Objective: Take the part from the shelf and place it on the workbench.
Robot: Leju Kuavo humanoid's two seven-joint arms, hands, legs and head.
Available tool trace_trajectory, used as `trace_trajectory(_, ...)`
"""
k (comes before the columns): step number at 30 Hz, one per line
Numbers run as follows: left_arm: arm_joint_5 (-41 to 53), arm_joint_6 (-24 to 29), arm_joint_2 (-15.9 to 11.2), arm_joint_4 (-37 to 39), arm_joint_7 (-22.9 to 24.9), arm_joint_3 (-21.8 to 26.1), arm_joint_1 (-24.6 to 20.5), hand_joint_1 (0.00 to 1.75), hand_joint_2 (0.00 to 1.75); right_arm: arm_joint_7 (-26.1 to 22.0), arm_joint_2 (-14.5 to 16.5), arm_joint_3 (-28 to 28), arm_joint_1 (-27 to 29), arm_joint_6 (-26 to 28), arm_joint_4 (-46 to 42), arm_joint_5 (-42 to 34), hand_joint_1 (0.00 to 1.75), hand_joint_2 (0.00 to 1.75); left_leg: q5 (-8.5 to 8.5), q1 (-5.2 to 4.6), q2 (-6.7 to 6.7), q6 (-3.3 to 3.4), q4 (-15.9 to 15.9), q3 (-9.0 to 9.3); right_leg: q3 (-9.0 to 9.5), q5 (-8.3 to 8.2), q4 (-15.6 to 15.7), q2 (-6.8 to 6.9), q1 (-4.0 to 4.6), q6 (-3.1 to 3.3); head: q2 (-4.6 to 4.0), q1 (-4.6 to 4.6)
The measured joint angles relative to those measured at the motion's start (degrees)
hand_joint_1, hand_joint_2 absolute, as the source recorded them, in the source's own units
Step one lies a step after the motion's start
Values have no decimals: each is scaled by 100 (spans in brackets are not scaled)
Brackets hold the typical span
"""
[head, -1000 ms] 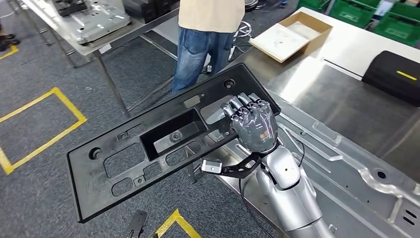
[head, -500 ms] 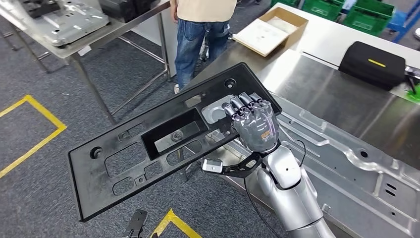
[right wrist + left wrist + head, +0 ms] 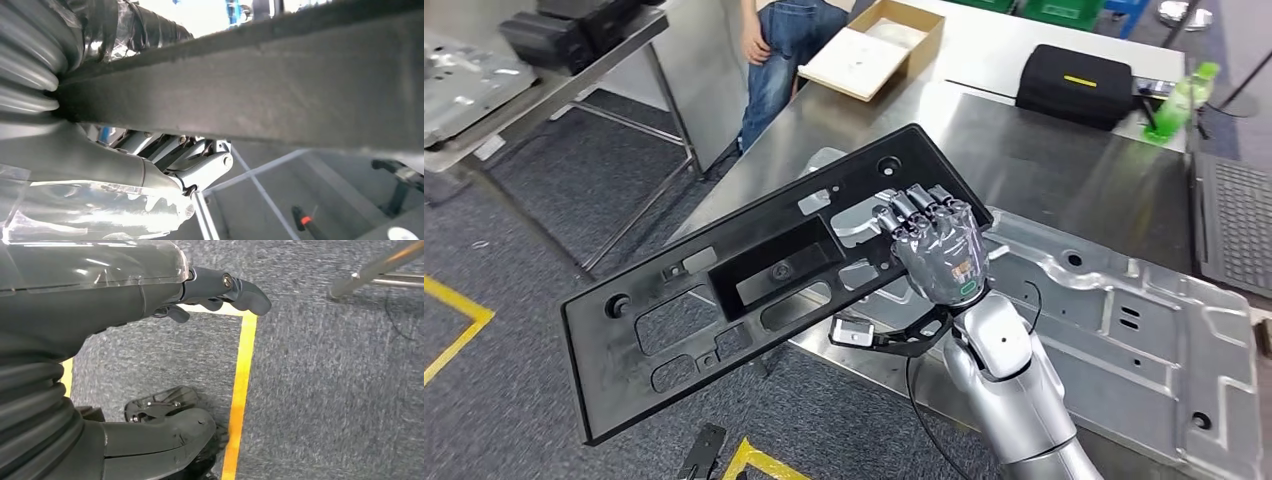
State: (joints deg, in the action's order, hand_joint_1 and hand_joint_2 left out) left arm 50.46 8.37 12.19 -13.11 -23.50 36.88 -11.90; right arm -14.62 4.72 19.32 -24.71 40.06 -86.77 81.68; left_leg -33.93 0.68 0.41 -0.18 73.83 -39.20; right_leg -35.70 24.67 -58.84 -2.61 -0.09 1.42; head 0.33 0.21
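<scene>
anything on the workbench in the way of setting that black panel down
Yes. A stamped metal sheet covers the workbench just beyond the black panel held by the right hand; bare steel lies farther back.

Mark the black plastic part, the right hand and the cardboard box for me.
black plastic part [image 3: 674,325]: head view, flat face near its lower left end.
right hand [image 3: 936,250]: head view, back of the hand.
cardboard box [image 3: 856,62]: head view, its open flap.

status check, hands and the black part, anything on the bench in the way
Right hand grips the black part by its edge, held above the workbench edge. Left hand hangs over the floor, holding nothing. Stamped metal panel lies on the bench under the part's near end.
</scene>
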Motion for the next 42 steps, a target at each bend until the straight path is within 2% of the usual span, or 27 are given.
trace_trajectory(1, -1, 3, -3, 0, 0, 1, -3, 0, 175, -1, 0, -1, 3, 0, 1, 0, 175, 175, 207, 7, -33, 0, -258, 101, -3, 6, -24, -85, -6, -9, 0, -1)
trace_trajectory(3, -2, 9, -9, 0, 0, 1, -8, 0, 175, -3, 3, -1, 1, 0, 1, 0, 175, 175, 566, 39, -274, 8, -963, 385, -33, 28, -90, -236, -16, -48, 0, 1)
trace_trajectory(5, -1, 12, -12, 0, 2, 1, -10, 0, 175, -3, 10, 0, -2, 0, -1, 0, 175, 175, 650, 59, -494, 33, -1309, 520, -108, 22, -146, -361, -28, -108, 0, 2)
trace_trajectory(7, 2, 20, -5, 0, 4, 0, -14, 0, 175, -3, 15, -1, 7, 1, -4, 0, 175, 175, 653, 51, -451, 92, -1350, 530, -172, -21, -137, -484, -46, -184, 0, 2)
trace_trajectory(8, 4, 28, -1, 0, 4, -1, -19, 0, 175, -3, 14, -2, 13, 2, -5, 0, 175, 175, 676, 50, -386, 132, -1379, 537, -189, -23, -141, -436, -44, -219, 0, 4)
trace_trajectory(10, 5, 44, 10, 0, 4, -3, -37, 0, 175, -3, 14, -2, 5, 3, -7, 0, 175, 175, 719, 59, -239, 221, -1441, 559, -304, 118, -358, -129, -23, -278, 0, 14)
trace_trajectory(11, 4, 50, 8, 0, 4, -2, -39, 0, 175, -3, 14, -2, -1, 3, -7, 0, 175, 175, 725, 49, -164, 247, -1455, 565, -426, 269, -623, 66, -24, -299, 0, 19)
trace_trajectory(12, 4, 54, 8, 0, 5, -2, -34, 0, 175, -3, 14, -2, -3, 2, -5, 0, 175, 175, 723, 38, -86, 266, -1458, 565, -594, 441, -970, 174, -35, -320, 0, 22)
trace_trajectory(14, 4, 61, 5, 0, 6, -1, -23, 0, 175, -3, 12, -2, 16, 2, -2, 0, 175, 175, 713, 26, 77, 277, -1456, 564, -864, 630, -1536, 230, -63, -348, 0, 22)
trace_trajectory(15, 5, 64, 5, 0, 7, -1, -22, 0, 175, -3, 11, -2, 26, 2, 0, 0, 175, 175, 707, 24, 154, 276, -1455, 566, -874, 585, -1570, 242, -71, -353, 0, 22)
trace_trajectory(16, 5, 67, 5, 0, 7, -1, -25, 0, 175, -2, 10, -2, 32, 2, 1, 0, 175, 175, 699, 24, 226, 271, -1455, 574, -762, 445, -1375, 270, -72, -348, 0, 22)
trace_trajectory(17, 6, 69, 6, 0, 7, -2, -29, 0, 175, 0, 11, -2, 31, 2, -1, 0, 175, 175, 688, 22, 288, 261, -1455, 587, -553, 257, -1007, 347, -64, -328, 0, 23)
trace_trajectory(18, 7, 71, 7, 0, 7, -2, -32, 0, 175, 4, 11, -2, 24, 2, -2, 0, 175, 175, 674, 14, 344, 246, -1455, 601, -337, 130, -617, 494, -30, -295, 0, 23)
trace_trajectory(19, 7, 71, 7, 0, 7, -3, -35, 0, 175, 8, 12, -2, 16, 2, -4, 0, 175, 175, 661, 0, 392, 227, -1455, 614, -171, 40, -304, 608, 6, -255, 0, 22)
trace_trajectory(21, 7, 61, 7, 0, 8, -3, -38, 0, 175, 18, 13, -3, 5, 2, -5, 0, 175, 175, 641, -23, 488, 176, -1463, 638, -68, 29, -68, 702, 72, -187, 0, 20)
trace_trajectory(23, 9, 40, 9, 0, 10, -4, -43, 0, 175, 24, 14, -3, 8, 2, -7, 0, 175, 175, 612, -23, 560, 111, -1474, 670, -65, -3, -28, 559, 60, -126, 0, 20)
trace_trajectory(25, 11, 19, 9, 0, 8, -7, -48, 0, 175, 27, 19, -4, 1, 2, -13, -1, 175, 175, 461, -8, 391, 56, -1307, 625, -27, -45, 44, 435, 21, -55, 0, 19)
trace_trajectory(27, 11, 9, 1, 0, 8, -7, -37, 0, 175, 31, 30, -4, -4, 2, -15, -7, 175, 175, 144, 5, 117, 30, -730, 366, -9, -63, 72, 317, 4, -2, 0, 16)
trace_trajectory(28, 11, 7, -3, 0, 10, -7, -24, 0, 175, 32, 36, -4, 4, 1, -14, -9, 175, 175, 0, 5, 51, 21, -370, 187, -12, -64, 65, 253, 7, 13, 0, 14)
trace_trajectory(29, 11, 7, -7, 0, 11, -7, -12, 0, 175, 32, 39, -4, 18, 1, -14, -12, 175, 175, -63, 6, 20, 11, -99, 41, -15, -61, 55, 183, 8, 17, 0, 15)
trace_trajectory(30, 11, 7, -10, 0, 13, -7, -5, 0, 175, 32, 39, -5, 33, 0, -12, -13, 175, 175, -19, 10, 7, 3, -1, -30, -20, -57, 38, 111, 6, 15, 0, 15)
trace_trajectory(32, 11, 7, -18, 0, 13, -7, -6, 0, 175, 32, 39, -7, 50, 0, -8, -14, 175, 175, 340, 27, -22, -1, -409, 114, -29, -36, -15, -22, -6, -6, 0, 14)
trace_trajectory(34, 11, 7, -31, 0, 11, -7, -15, 0, 175, 32, 39, -19, 50, 0, -4, -19, 175, 175, 627, 52, -177, 11, -1050, 384, -64, -3, -97, -131, -12, -52, 0, 15)
trace_trajectory(36, 13, 7, -37, 0, 9, -7, -21, 0, 175, 29, 39, -45, 54, 0, -4, -24, 175, 175, 670, 53, -296, 40, -1312, 489, -121, 4, -150, -213, -16, -116, 0, 16)
trace_trajectory(38, 21, 12, -34, 0, 8, -8, -30, 0, 175, 54, 37, -84, 71, 0, 0, -35, 175, 175, 694, 40, -259, 104, -1345, 490, -152, -11, -148, -261, -28, -182, 0, 15)
trace_trajectory(40, 38, 28, -30, 0, 8, -11, -43, 0, 175, 133, 36, -136, 74, 0, 25, -58, 175, 175, 738, 49, -201, 185, -1395, 504, -208, 86, -271, -127, -27, -235, 0, 19)
trace_trajectory(42, 46, 45, -31, 0, 10, -14, -43, 0, 175, 199, 35, -182, 64, 0, 66, -82, 175, 175, 761, 49, -141, 234, -1424, 508, -436, 393, -788, 96, -32, -281, 0, 22)
